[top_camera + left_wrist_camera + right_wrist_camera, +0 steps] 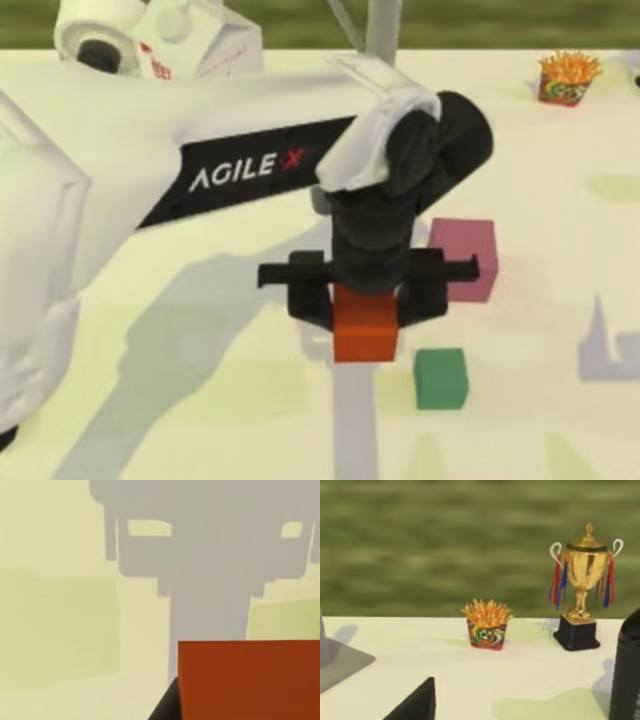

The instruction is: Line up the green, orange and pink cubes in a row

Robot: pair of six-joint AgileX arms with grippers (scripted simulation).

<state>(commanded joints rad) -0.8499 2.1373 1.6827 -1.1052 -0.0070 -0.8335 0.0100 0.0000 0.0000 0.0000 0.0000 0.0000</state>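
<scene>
Now, left gripper (366, 300): we have our left arm reaching across the middle of the table, its black fingers on either side of the orange cube (365, 326) and clenched on it.
Orange cube: it sits between our left fingers near the table's centre; in the left wrist view it fills the near corner (249, 680), with the gripper's grey shadow cast on the table (60, 630) beyond it. Whether it rests on the table or is lifted off it, we cannot tell.
Green cube (441, 378): it lies just beside the orange cube, toward the right and slightly nearer the front edge, apart from it.
Pink cube (464, 258): it stands behind the green cube, to the right of our left gripper, partly hidden by one finger.
Right gripper: we do not see it in the top view; only a dark finger tip (417, 702) shows in the right wrist view, far out to the side, so its jaws are open.
Far edge: milk carton (205, 42) at the back left, fries box (567, 78) at the back right.
Right wrist view: fries box (487, 625) and a gold trophy (582, 582) on a black base, standing well apart on the table.
</scene>
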